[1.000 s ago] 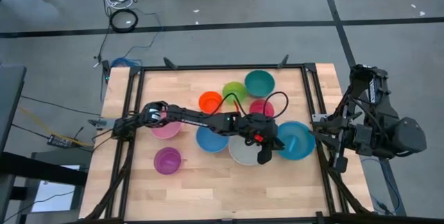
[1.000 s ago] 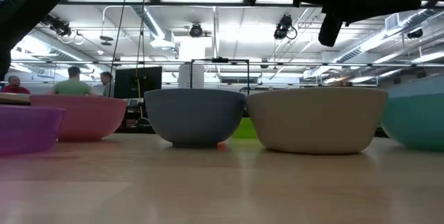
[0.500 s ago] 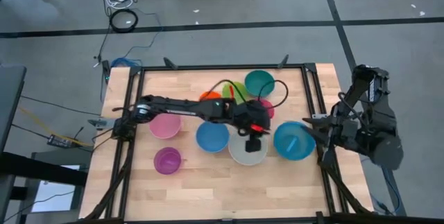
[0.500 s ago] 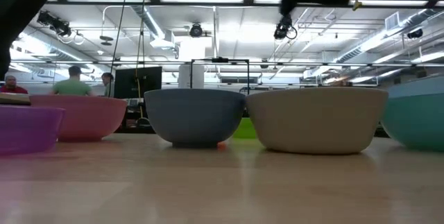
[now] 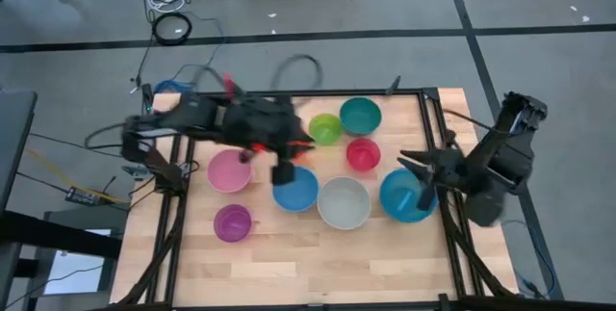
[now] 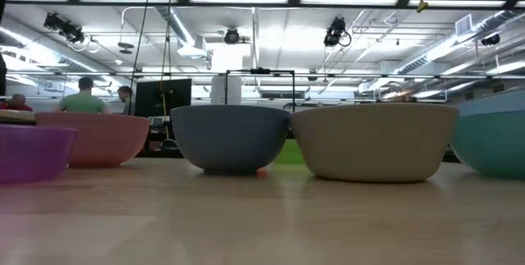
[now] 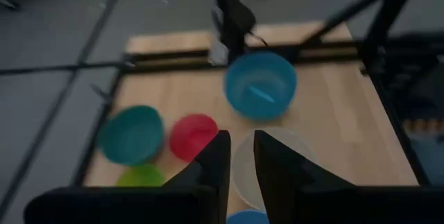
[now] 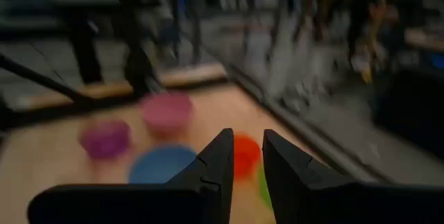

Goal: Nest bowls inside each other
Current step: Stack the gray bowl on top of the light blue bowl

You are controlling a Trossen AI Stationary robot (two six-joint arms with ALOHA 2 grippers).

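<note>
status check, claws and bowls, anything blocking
Left claw empty, a narrow gap between its fingers, above the orange bowl. Right claw empty at the table's right edge. Bowls all separate, none nested. Nothing blocking.

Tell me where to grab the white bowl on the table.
Best bet is the white bowl rim, from straight above, one finger inside. It sits upright and open, its wall flares out, and the blue bowl crowds one side, so take the rim facing the bare front table edge.

Bright, even light from ceiling strip lamps (image 6: 369, 1); shadows are soft. Both wrist views and the left arm (image 5: 241, 123) are motion-blurred.
</note>
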